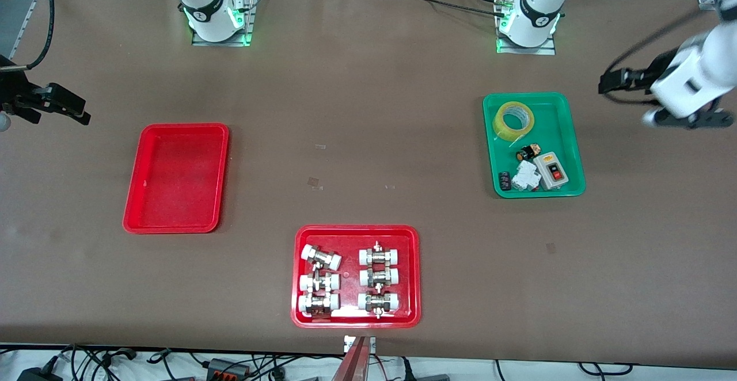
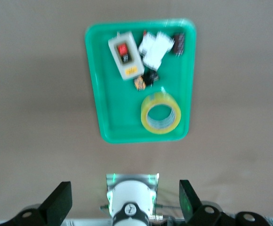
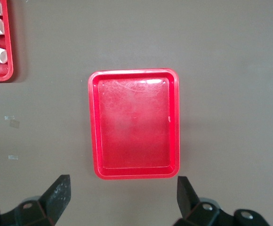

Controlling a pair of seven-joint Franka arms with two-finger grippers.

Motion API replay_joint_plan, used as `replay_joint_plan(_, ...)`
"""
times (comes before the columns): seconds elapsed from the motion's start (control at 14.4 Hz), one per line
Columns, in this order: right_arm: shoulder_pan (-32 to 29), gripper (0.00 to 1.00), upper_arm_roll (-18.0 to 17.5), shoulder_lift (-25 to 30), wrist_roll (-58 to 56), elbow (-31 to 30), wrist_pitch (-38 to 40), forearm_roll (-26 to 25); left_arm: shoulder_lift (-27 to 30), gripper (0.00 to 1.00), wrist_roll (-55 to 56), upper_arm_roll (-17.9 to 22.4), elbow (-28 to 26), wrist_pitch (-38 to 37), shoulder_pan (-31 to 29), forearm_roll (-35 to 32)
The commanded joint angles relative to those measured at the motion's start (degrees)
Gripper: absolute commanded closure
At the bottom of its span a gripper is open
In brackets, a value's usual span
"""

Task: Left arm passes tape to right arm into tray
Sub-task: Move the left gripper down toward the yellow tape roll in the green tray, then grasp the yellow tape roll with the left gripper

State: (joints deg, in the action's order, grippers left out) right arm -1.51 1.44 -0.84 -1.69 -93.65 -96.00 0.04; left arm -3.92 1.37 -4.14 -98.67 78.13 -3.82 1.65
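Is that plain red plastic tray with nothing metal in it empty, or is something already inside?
Empty. The plain red plastic tray shows only its bare floor in the right wrist view and front view.

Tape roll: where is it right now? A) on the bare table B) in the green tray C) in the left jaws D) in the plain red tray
B: the tape roll lies in the green tray, in the corner farthest from the front camera, next to the switch box and other small parts, with nothing gripping it; the plain red tray holds no tape.
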Motion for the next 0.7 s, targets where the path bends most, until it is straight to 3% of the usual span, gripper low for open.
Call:
replay_joint_plan(0.0, 0.2, 0.00, 0.1, 1.1, -0.8, -0.8, -0.4, -0.5, 0.1, 0.00, -0.2, -0.7, -14.9, 12.1, -0.6, 1.8)
replay_joint_plan(0.28, 0.2, 0.00, 0.1, 0.3, -0.8, 0.3, -0.1, -0.4, -0.5, 0.00, -0.1, -0.9, -33.6, 33.3, 0.0, 4.6)
replay_joint_plan(0.63, 0.2, 0.00, 0.1, 0.2, -0.8, 0.4, -0.1, -0.2, -6.8, 0.00, -0.1, -1.6, -42.2, 46.7, 0.0, 7.0)
